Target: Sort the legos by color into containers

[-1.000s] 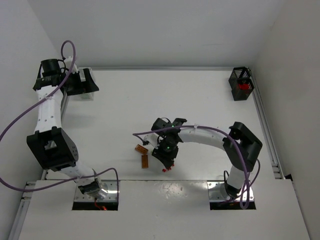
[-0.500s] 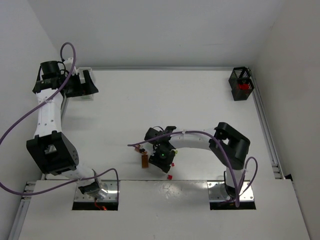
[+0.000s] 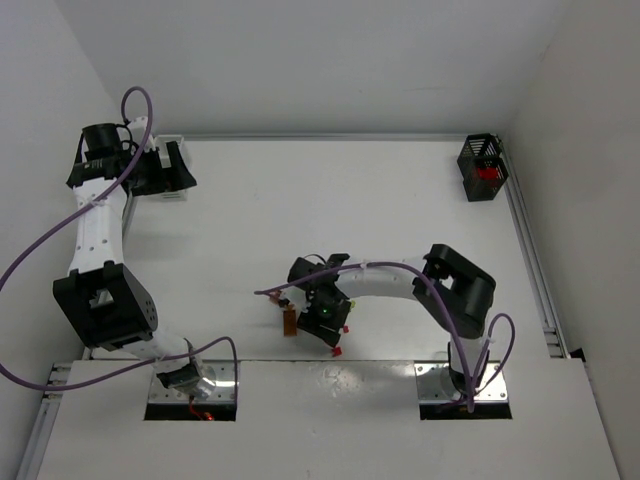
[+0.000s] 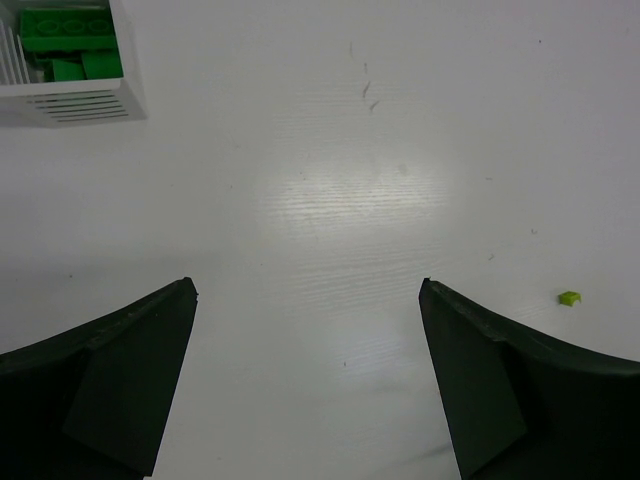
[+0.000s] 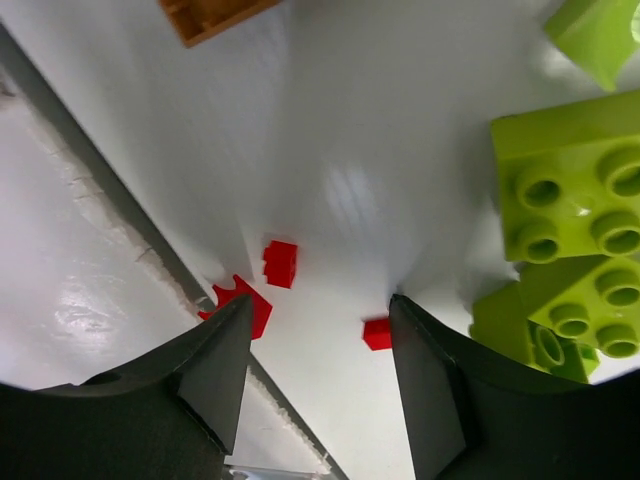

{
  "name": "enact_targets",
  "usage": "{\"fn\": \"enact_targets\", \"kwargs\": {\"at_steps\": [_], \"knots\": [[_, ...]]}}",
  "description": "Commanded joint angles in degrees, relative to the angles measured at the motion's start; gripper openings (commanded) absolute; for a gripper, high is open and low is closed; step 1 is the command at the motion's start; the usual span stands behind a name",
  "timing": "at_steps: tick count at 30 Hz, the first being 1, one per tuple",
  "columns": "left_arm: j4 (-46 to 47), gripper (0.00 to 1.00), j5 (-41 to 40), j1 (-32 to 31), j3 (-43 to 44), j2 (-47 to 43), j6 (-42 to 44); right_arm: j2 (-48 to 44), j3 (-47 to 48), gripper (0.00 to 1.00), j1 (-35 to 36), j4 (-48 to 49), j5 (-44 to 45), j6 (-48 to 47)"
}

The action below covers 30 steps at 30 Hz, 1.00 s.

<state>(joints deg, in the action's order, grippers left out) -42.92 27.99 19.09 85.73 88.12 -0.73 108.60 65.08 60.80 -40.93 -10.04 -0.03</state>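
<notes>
**Right wrist view.** Your right hand (image 5: 320, 310) hangs low over the bench (image 5: 350, 120), with its fingers apart and gripping nothing. A small red brick (image 5: 280, 264) lies just ahead of the gap, closer to the finger on the picture's left. It looks almost square, so no long axis sets your wrist angle. Two more red pieces (image 5: 378, 333) sit at the fingertips, one beside each finger, and the left one is partly hidden. Lime bricks (image 5: 560, 190) crowd the picture's right side just beyond that finger, and an orange brick (image 5: 215, 15) lies further ahead.

**Top view.** This hand works near the bench's front edge. The black bin (image 3: 482, 165), which shows red inside, stands well apart in the far right corner.

**Left wrist view.** Your left hand (image 4: 308, 290) is spread wide and empty near the white bin (image 4: 75, 100), which holds green bricks (image 4: 65, 30). The right arm is therefore much the nearer to the red brick.
</notes>
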Motion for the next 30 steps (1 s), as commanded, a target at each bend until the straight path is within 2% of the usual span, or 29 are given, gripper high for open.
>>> {"fn": "enact_targets", "kwargs": {"at_steps": [1, 15, 30], "knots": [[1.5, 1.00, 0.7, 0.0, -0.7, -0.9, -0.6, -3.2, 0.3, 0.58, 1.2, 0.4, -2.3, -0.7], [2.0, 1.00, 0.8, 0.0, -1.7, -0.9, -0.6, -9.6, -4.2, 0.58, 3.4, -0.2, -10.7, -7.0], [2.0, 1.00, 1.8, 0.0, -1.7, -0.4, -1.1, -7.3, -5.8, 0.58, 4.5, 2.8, -6.7, -8.8]]}}
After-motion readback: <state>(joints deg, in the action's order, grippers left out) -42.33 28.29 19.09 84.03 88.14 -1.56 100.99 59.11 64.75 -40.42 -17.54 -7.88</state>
